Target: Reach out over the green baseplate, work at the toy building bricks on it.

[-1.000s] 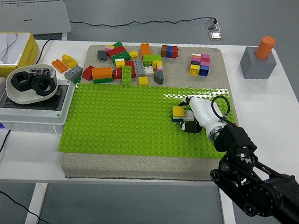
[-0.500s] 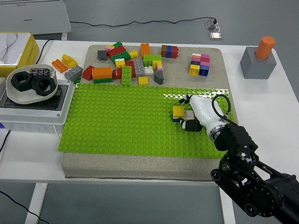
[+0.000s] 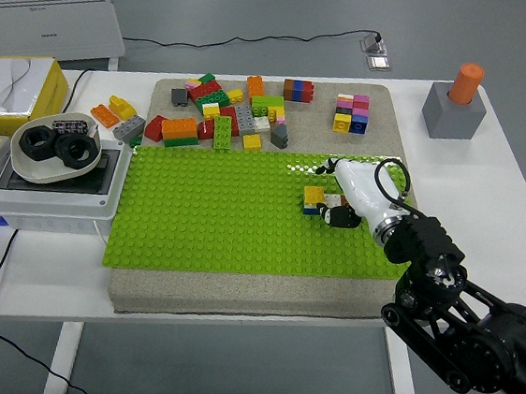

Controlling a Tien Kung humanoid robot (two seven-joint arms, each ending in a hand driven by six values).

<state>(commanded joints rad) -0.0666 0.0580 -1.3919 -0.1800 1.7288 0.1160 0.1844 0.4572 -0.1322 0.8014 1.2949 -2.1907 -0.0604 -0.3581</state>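
The right robot hand [image 3: 342,203], a glossy white shell on a black jointed arm, is reached in from the lower right over the right part of the green baseplate [image 3: 214,211]. Its dark fingers [image 3: 339,216] are curled down beside a small yellow brick [image 3: 314,196] seated on the baseplate with a blue piece under it. Contact seems likely, but whether the brick is actually gripped or only touched cannot be told, since the fingertips are small and partly hidden by the shell. The low, wrist-forward pose is judged to suit pressing or plucking a brick on the studs. The left hand is not seen.

The baseplate is a flat rectangle of bright green plastic covered in a regular grid of round studs, with a glare patch near its far right edge. It is laid on a thicker beige slab [image 3: 234,297] with a grainy, stone-like surface, presumably so that it is kept from sliding under pressure.

Behind the baseplate, on the same slab, a loose pile of bricks [image 3: 224,118] in red, orange, yellow, green and grey is kept within reach. Two neat stacks stand to its right: a striped block [image 3: 299,90] and a pink and yellow block [image 3: 352,112].

Farther out on the white table [image 3: 490,183], a grey cube with an orange cylinder [image 3: 455,102] stands at the far right. At the left, a white bowl holding black rings [image 3: 54,145] rests on a grey box.
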